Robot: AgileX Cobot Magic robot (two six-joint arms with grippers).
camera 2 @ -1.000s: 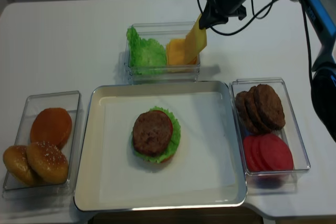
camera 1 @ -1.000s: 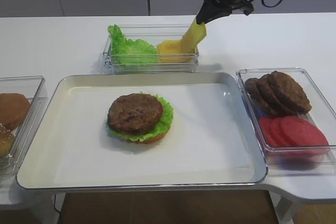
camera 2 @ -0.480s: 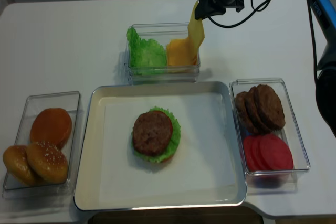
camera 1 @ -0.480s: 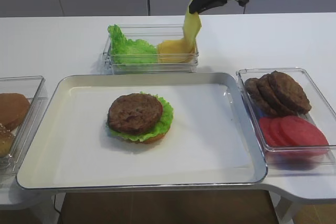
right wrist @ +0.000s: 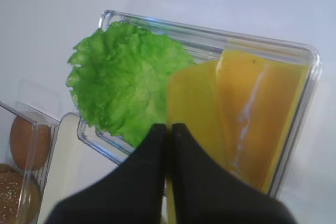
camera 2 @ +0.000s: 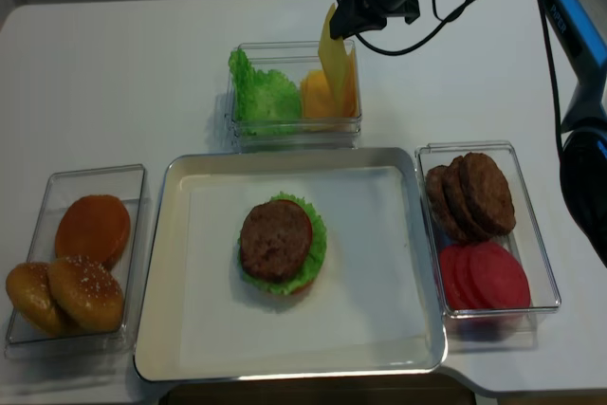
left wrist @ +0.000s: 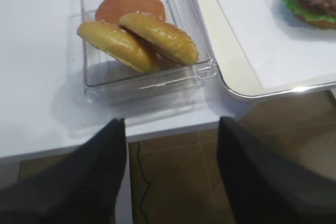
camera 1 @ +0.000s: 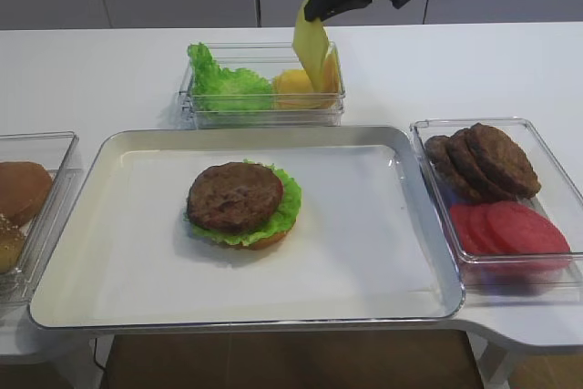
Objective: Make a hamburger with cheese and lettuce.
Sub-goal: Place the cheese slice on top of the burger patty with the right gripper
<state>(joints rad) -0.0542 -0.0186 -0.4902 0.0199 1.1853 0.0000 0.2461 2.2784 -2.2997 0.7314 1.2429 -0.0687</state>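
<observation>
Right claw [camera 1: 314,14] pinches a cheese [camera 1: 311,43] slice, dangling over the clear bin [camera 1: 264,114] of lettuce [camera 1: 226,87] and cheese behind the tray [camera 1: 401,225]. Hamburger [camera 1: 241,204] sits mid-tray. Right bin [camera 1: 547,179]: patties [camera 1: 478,161], tomato slices [camera 1: 510,228]. Left bin [camera 2: 38,234]: buns [camera 2: 66,291]. Left claw [left wrist: 170,182] seems spread, blurred.

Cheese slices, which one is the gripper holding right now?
The pale slice hanging from the right gripper above the clear box; the darker orange slices lie inside it.
</observation>
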